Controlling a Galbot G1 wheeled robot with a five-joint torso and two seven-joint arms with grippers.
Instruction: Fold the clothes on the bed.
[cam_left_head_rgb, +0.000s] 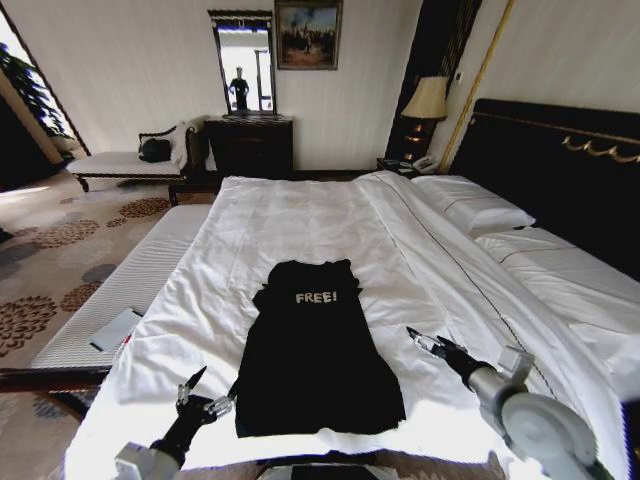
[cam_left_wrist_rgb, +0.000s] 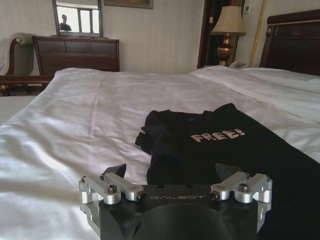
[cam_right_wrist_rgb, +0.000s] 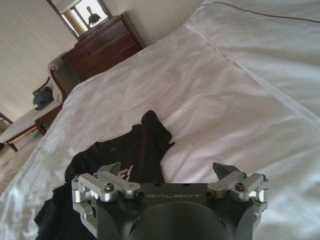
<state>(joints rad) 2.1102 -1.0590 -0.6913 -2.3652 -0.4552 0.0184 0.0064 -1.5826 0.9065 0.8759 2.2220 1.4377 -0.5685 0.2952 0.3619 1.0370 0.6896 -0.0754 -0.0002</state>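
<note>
T-shirt (cam_left_head_rgb: 315, 350) reads "FREE!"; hands marked GALBOT.

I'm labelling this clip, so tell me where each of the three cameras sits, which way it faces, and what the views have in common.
Head view: on the robot's head, looking forward and down the bed at the black T-shirt; left gripper and right gripper, both open, flank it.
Left wrist view: low over the duvet, facing the dresser wall across the T-shirt; its own open left gripper shows.
Right wrist view: higher, looking down past its own open right gripper at the T-shirt.
Shared: all show the T-shirt, the bed and the dark dresser.
</note>
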